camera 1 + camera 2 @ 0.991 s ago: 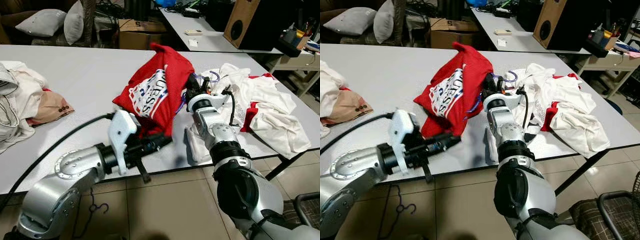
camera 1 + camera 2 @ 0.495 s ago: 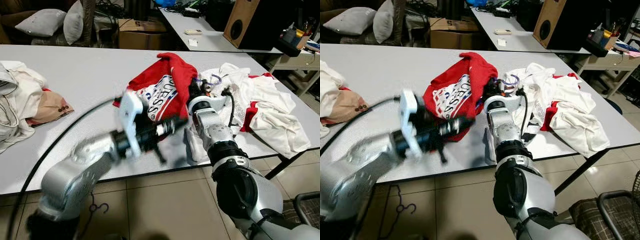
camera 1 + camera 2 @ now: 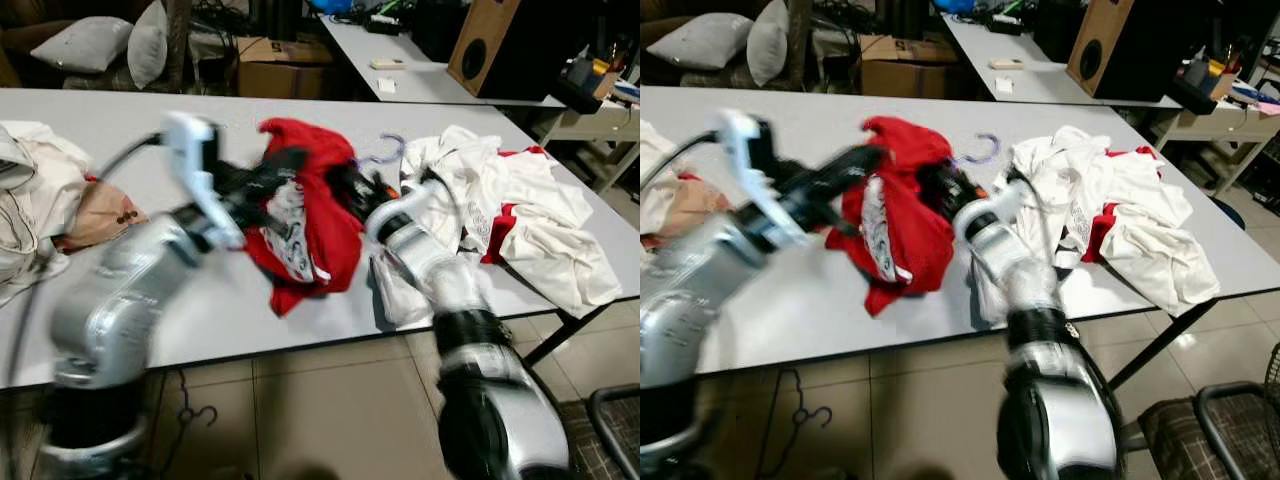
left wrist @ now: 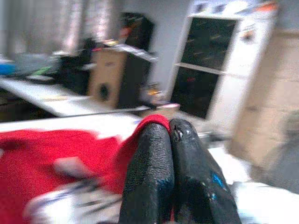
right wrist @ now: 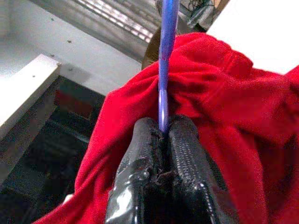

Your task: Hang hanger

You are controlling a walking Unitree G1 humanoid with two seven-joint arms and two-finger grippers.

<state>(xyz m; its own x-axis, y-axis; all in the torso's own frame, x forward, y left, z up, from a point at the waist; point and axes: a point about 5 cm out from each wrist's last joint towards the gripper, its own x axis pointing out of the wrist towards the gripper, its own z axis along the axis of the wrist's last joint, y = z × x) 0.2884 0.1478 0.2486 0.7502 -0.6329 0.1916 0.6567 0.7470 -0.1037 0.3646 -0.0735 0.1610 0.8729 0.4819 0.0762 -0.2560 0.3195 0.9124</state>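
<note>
The right claw (image 5: 161, 140) was pressed together on the blue hanger (image 5: 166, 51), pinching its thin shaft where it rose out of the neck of the red T-shirt (image 3: 310, 215). The left claw (image 4: 170, 140) was likewise closed, with a fold of the same red cloth caught between its fingers at the garment's upper left corner. The hanger's purple-blue hook (image 3: 985, 148) stood clear above the shirt, just beside the heap of white garments (image 3: 510, 215).

The shirt was held raised between the two claws over the grey bench (image 3: 150, 140), its lower hem drooping toward the surface; whether it touched could not be told because of motion blur. The garment appeared to be only partly on the hanger and bunched, and how well its shoulders sat could not be made out.

Judgement: the task was roughly at its middle. Shirt and hanger were gripped and lifted; getting the shirt fully onto the hanger, carrying them to a rail and hooking them on remained. No rail was identified in these views.

A pile of pale clothes (image 3: 40, 195) lay on the bench's left end.
</note>
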